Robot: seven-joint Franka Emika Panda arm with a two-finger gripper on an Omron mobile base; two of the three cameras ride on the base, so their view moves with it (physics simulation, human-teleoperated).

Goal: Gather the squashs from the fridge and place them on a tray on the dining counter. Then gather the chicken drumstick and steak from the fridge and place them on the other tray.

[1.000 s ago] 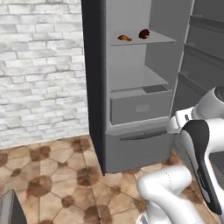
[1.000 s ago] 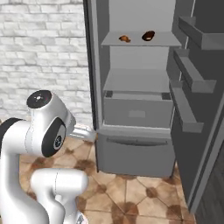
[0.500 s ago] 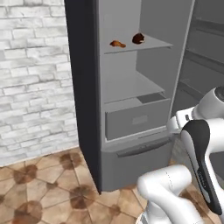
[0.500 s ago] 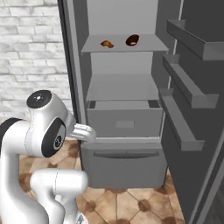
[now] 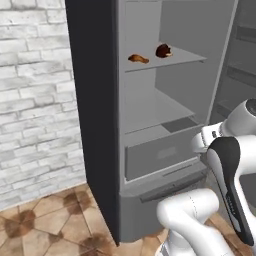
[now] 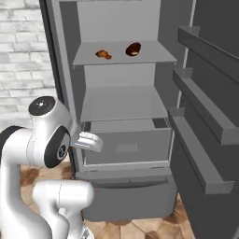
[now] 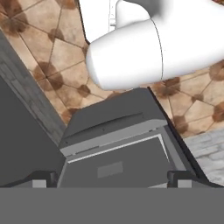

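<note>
The fridge [image 5: 95, 125] stands open right in front of me. On its upper shelf lie the orange-brown chicken drumstick [image 5: 138, 59] [image 6: 103, 54] and, to its right, the dark rounded steak [image 5: 163, 50] [image 6: 133, 49]. My gripper [image 7: 111, 179] is open with nothing between its fingertips [image 7: 43, 177]. It is held low, well below that shelf, and looks down on the grey drawer [image 7: 113, 168] [image 6: 126, 147] and the fridge's lower front. The squashes, both trays and the dining counter are out of view.
The open fridge door [image 6: 205, 140] with its stepped bins stands close on the right. A white brick wall [image 5: 35, 100] lies left of the fridge. Brown patterned floor tiles [image 5: 45, 220] run below. An empty middle shelf [image 6: 123, 102] sits above the drawer.
The whole picture has shifted: the base has driven closer to the fridge, which now looms larger. The meat has not moved on its shelf, and the gripper stays open.
</note>
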